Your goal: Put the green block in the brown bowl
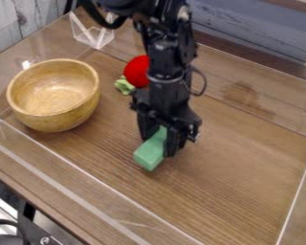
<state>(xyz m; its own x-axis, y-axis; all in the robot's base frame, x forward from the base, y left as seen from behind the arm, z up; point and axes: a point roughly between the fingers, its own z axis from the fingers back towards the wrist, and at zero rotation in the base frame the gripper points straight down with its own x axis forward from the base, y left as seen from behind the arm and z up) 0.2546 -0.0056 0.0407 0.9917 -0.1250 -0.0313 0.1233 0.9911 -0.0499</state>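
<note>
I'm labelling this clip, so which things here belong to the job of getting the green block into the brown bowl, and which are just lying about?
Part of the job:
- green block, gripped between the fingers
- brown bowl, nothing in it

Just lying about:
- red strawberry-like toy behind the arm
- wooden table

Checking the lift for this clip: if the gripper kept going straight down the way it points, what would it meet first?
The gripper, jaws shut on the green block, points down at the wooden table. The block would likely meet bare tabletop first; nothing else seems to lie beneath.
</note>
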